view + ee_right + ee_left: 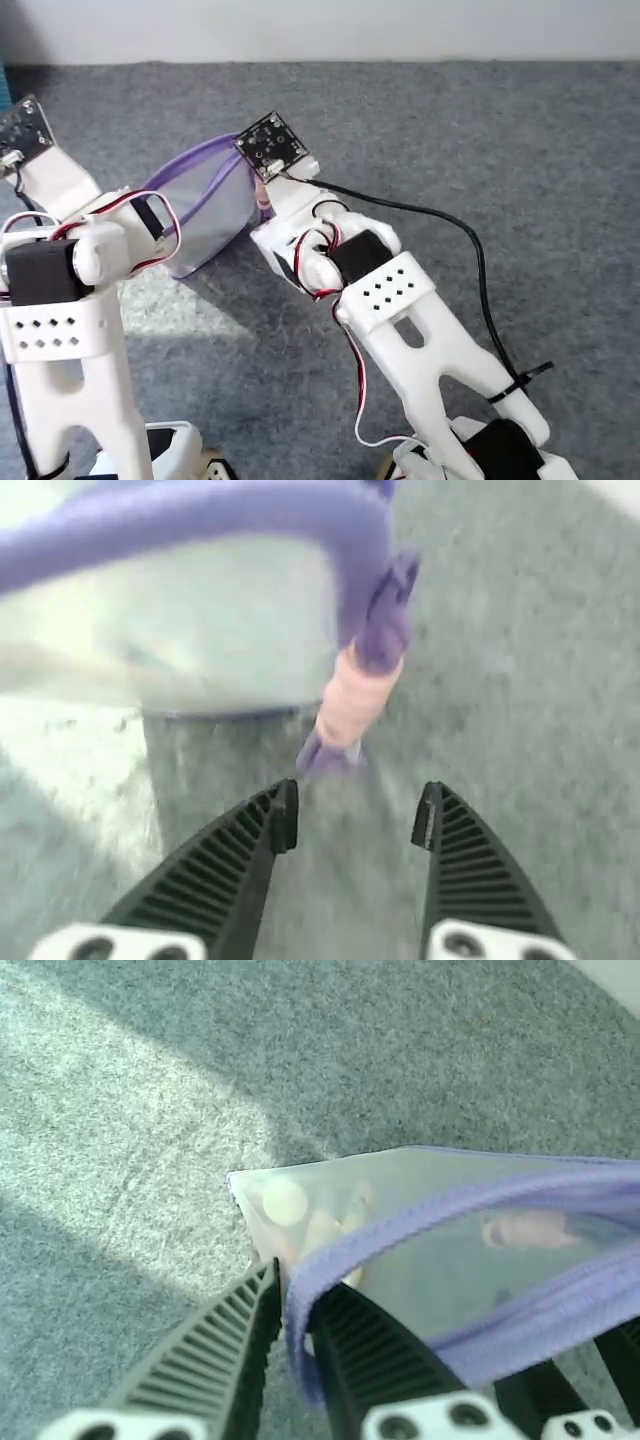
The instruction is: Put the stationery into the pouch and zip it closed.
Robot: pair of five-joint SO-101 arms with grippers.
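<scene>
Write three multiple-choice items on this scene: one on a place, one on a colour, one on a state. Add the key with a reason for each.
1. Where is the left pincer relative to the pouch?
A. High above it, touching nothing
B. At its edge, clamped on it
C. Inside it, out of sight

2. What colour is the pouch's zipper band?
A. Green
B. Red
C. Purple

3. What state is the right pincer in?
A. Open, with the zipper pull ahead of it, ungripped
B. Shut on the zipper pull
C. Shut on a pen

Key:
1 B: the left wrist view shows it closed on the band.
2 C: every view shows the band purple.
3 A: the right wrist view shows its jaws apart and the pull beyond them.
</scene>
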